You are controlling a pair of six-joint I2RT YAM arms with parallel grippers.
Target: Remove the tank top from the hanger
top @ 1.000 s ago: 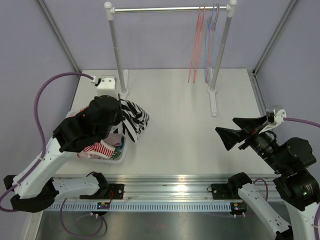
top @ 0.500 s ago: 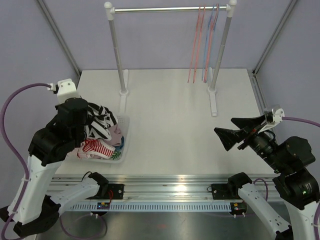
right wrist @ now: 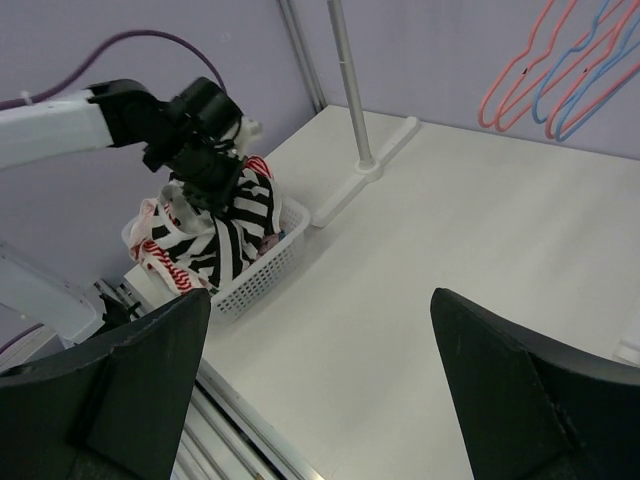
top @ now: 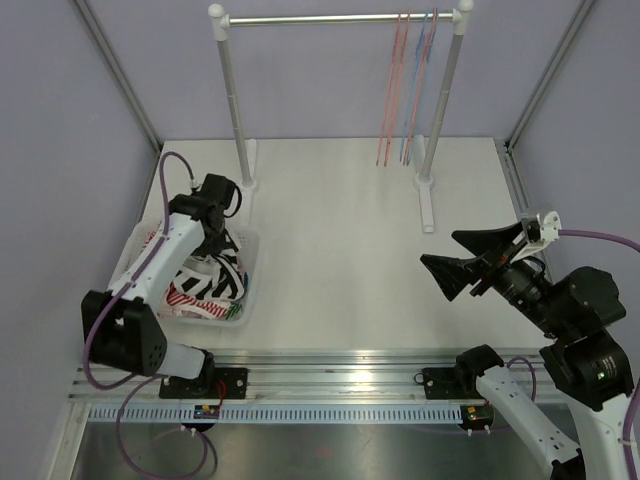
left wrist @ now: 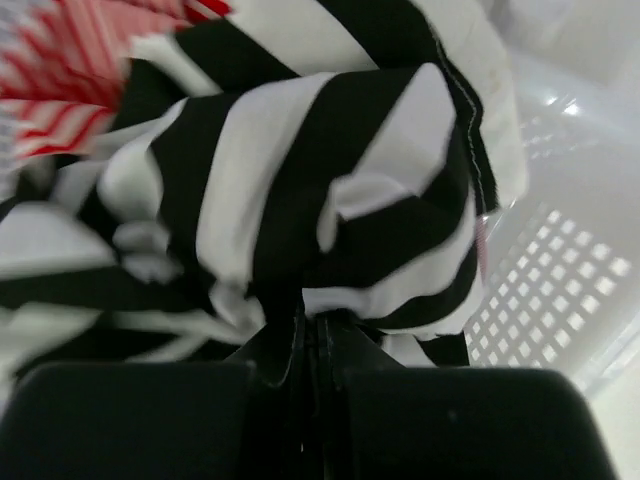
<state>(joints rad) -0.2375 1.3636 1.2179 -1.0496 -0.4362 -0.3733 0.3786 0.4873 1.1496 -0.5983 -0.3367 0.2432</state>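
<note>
The black-and-white striped tank top (left wrist: 300, 200) is being gripped by the left claw (left wrist: 312, 345). Its fingers are being clenched tightly on a fold of the fabric, and the rest of the cloth is being bunched just beyond the fingertips. This claw is being pointed downward into a white basket (top: 252, 262), and the tank top is being held inside it. In the wrist view the basket's perforated wall is being shown just to the right of the claw. A red-and-white striped garment (top: 188, 296) is being kept in the same basket, and it is being seen to the upper left of the claw in that view.

The right claw (top: 440, 250) is being held released, with its jaws spread wide around nothing, above the white surface (top: 340, 230) and well apart from the basket. Far ahead of this claw, red and blue hangers (top: 402, 90) are being carried on the rail (top: 340, 18), well apart from the tank top.
</note>
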